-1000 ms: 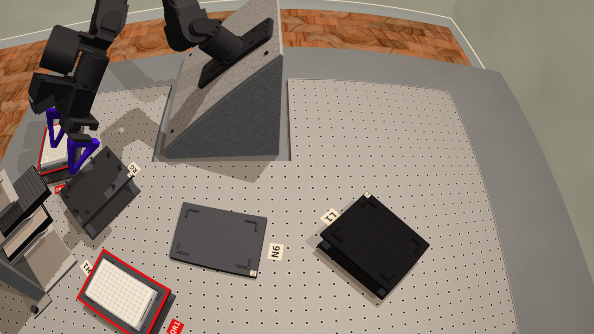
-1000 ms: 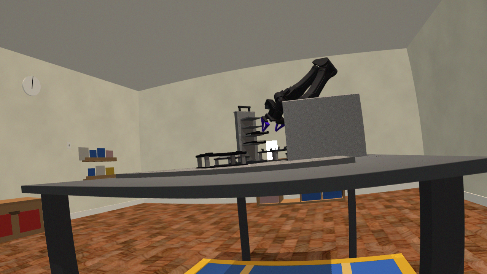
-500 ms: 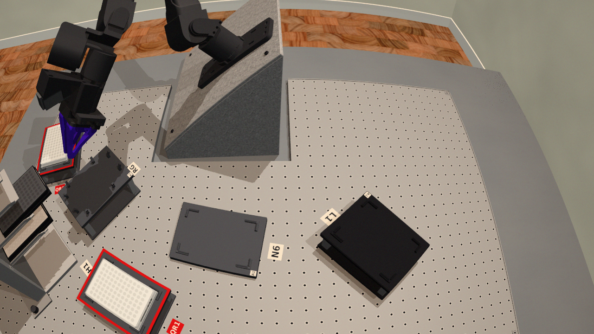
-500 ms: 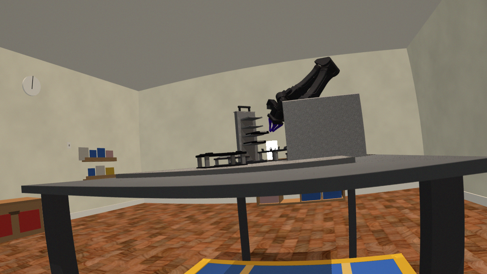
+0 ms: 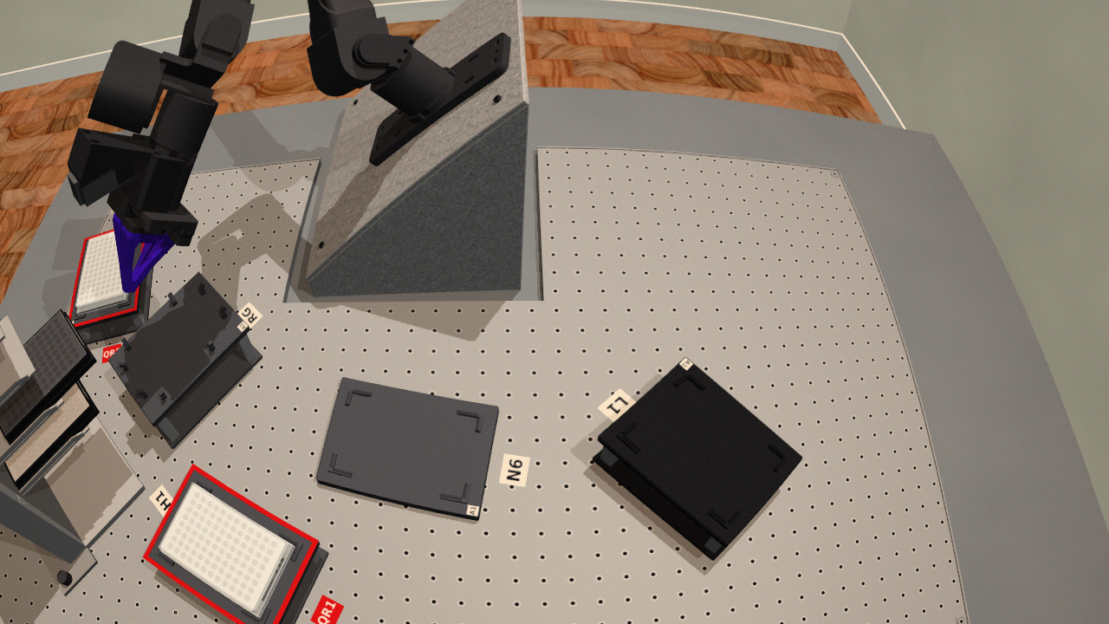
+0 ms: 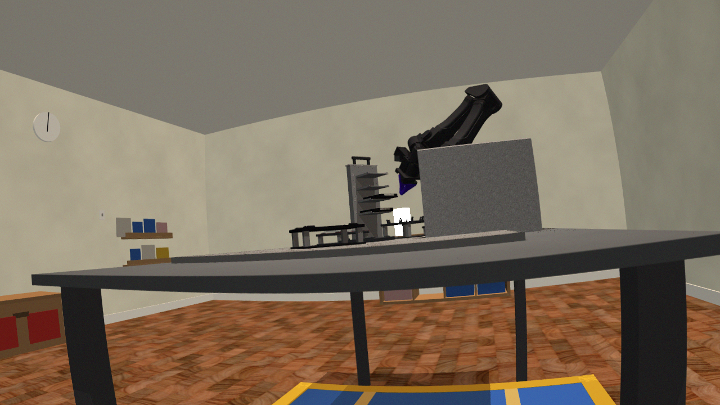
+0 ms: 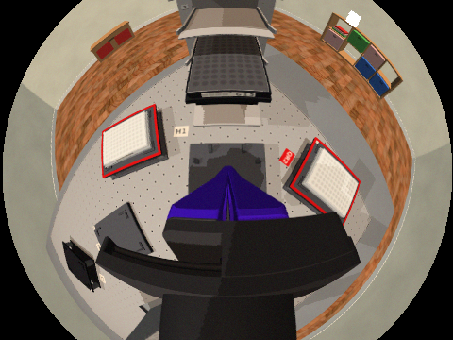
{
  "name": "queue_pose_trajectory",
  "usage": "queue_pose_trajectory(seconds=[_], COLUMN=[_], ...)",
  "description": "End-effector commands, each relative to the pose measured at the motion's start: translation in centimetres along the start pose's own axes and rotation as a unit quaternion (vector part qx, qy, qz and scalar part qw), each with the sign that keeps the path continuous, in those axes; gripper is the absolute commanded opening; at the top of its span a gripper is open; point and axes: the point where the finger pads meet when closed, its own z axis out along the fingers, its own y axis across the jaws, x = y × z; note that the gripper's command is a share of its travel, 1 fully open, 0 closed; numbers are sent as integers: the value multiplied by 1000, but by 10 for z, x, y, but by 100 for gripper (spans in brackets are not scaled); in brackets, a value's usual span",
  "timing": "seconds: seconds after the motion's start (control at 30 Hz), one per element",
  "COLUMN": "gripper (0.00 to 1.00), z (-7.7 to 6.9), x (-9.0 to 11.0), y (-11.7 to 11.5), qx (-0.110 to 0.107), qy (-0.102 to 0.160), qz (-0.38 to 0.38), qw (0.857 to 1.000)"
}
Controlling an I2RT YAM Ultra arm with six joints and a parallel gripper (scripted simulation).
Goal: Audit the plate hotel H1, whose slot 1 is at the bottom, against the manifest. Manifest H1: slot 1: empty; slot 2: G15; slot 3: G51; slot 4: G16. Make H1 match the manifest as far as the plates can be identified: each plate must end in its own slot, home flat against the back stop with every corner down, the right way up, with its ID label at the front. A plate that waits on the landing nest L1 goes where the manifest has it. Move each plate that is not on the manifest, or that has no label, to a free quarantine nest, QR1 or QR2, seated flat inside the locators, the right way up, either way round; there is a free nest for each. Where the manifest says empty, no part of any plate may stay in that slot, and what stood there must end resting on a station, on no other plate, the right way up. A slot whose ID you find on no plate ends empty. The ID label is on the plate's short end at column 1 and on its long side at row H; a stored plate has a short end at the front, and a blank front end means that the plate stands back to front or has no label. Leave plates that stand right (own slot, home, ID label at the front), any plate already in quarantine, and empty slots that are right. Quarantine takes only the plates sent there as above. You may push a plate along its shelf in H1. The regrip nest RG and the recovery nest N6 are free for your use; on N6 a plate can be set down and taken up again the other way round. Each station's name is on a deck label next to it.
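Observation:
The plate hotel H1 (image 5: pixel 35 423) stands at the far left edge of the deck and shows in the wrist view (image 7: pixel 226 13) straight ahead. A dark plate (image 5: pixel 42 368) and a pale plate (image 5: pixel 48 434) sit on its shelves; the dark plate (image 7: pixel 228 66) juts toward me. I can read the label H1. My gripper (image 5: pixel 132 282) hangs in the air over the gap between nest QR2 and the regrip nest RG (image 5: pixel 182 353). Its purple fingers (image 7: pixel 228 185) are shut together with nothing between them. The landing nest L1 (image 5: pixel 697 453) is bare.
White plates sit in the red-framed nests QR1 (image 5: pixel 224 542) and QR2 (image 5: pixel 100 271). Nest N6 (image 5: pixel 406 445) is bare. The arm's grey wedge base (image 5: pixel 422 171) rises behind the deck's middle.

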Motion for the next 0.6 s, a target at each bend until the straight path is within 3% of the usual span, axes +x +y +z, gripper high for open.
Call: queue_pose_trajectory(seconds=[0.0,0.57], gripper=[0,0], z=[-1,4], x=[-3,-8], y=[0,0], qx=[-1,-1], qy=[-6,-6], qz=[1,2], qw=[1000,1000])
